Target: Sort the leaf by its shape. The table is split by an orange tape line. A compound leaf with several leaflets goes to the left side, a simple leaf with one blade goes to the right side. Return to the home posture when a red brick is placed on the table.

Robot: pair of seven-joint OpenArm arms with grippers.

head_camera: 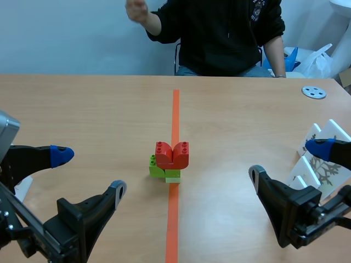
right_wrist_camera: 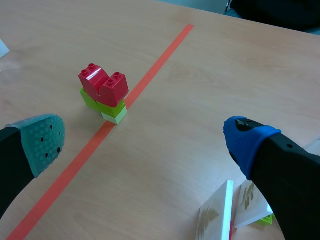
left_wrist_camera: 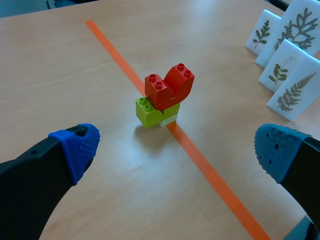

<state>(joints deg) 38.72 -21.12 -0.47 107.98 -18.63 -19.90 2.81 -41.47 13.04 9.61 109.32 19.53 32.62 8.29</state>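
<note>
A red brick (head_camera: 172, 154) sits on top of small green bricks (head_camera: 159, 169) on the orange tape line (head_camera: 175, 109) at mid-table. It also shows ahead of the left gripper (left_wrist_camera: 170, 85) and ahead of the right gripper (right_wrist_camera: 102, 82). Several white leaf cards (head_camera: 321, 164) stand on the right side, printed with fern-like and branching leaves (left_wrist_camera: 292, 95); they lie just under the right gripper's outer finger (right_wrist_camera: 220, 215). My left gripper (head_camera: 89, 172) is open and empty near the front left. My right gripper (head_camera: 286, 160) is open and empty, beside the cards.
A person sits across the table with one hand (head_camera: 137, 11) raised. A grey disc (head_camera: 313, 92) lies at the far right. A white scrap (head_camera: 22, 189) lies beside the left arm.
</note>
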